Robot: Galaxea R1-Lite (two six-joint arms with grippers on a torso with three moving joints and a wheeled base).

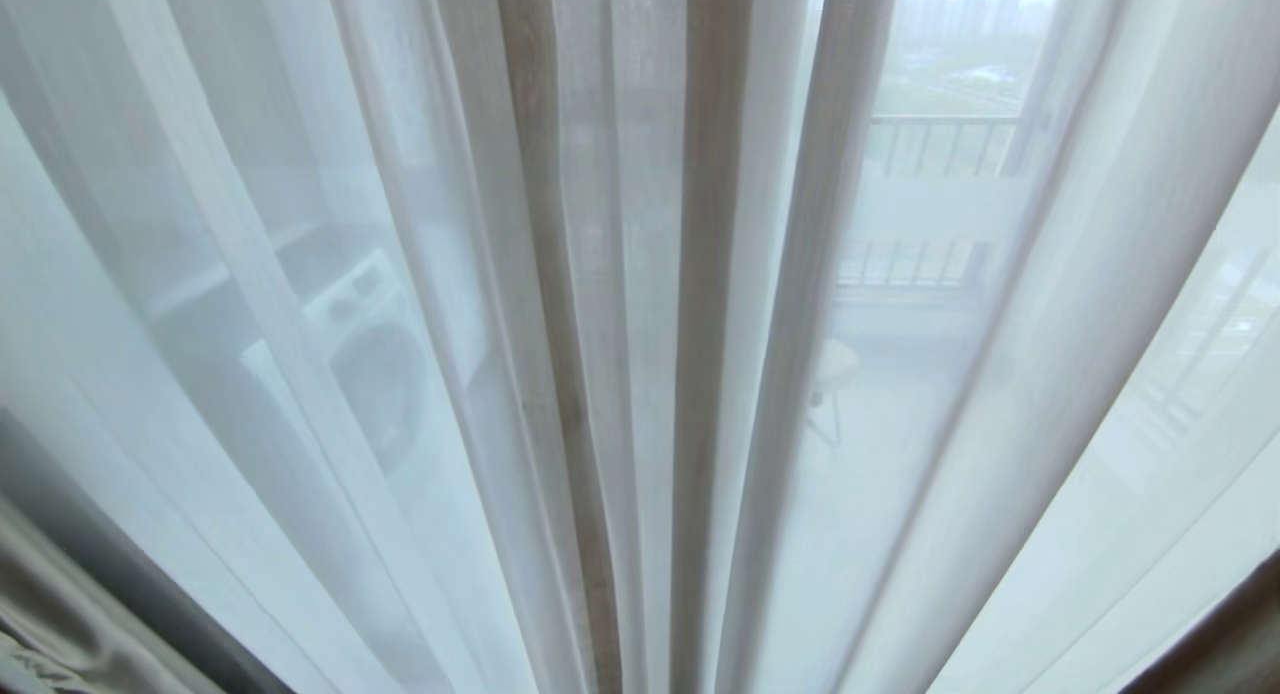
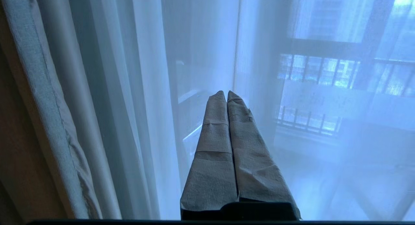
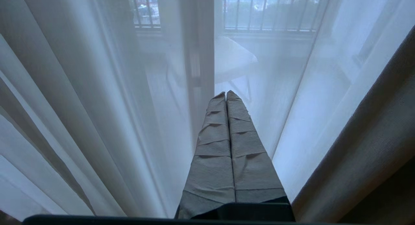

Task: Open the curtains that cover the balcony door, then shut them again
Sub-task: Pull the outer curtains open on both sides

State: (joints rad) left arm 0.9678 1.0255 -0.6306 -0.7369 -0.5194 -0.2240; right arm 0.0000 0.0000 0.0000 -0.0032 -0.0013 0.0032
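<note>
Head view: the curtains point(image 1: 640, 334) fill everything, sheer folds running floor to ceiling, gathered thickest at centre. Washing machine point(image 1: 370, 344) and balcony railing point(image 1: 940, 144) show faintly through. Neither arm in sight.

Left wrist view: left gripper point(image 2: 223, 93) pressed fully together, tips meeting, no fabric visibly pinched. Sheer panel lies directly ahead of the tips; thicker beige layer point(image 2: 42, 98) hangs off to one side. Contact cannot be told.

Right wrist view: right gripper point(image 3: 226, 94) likewise closed and empty, facing the sheer. Folds run vertically, so a sideways sweep seems required.

All three views close against curtains point(image 1: 640, 374)
</note>
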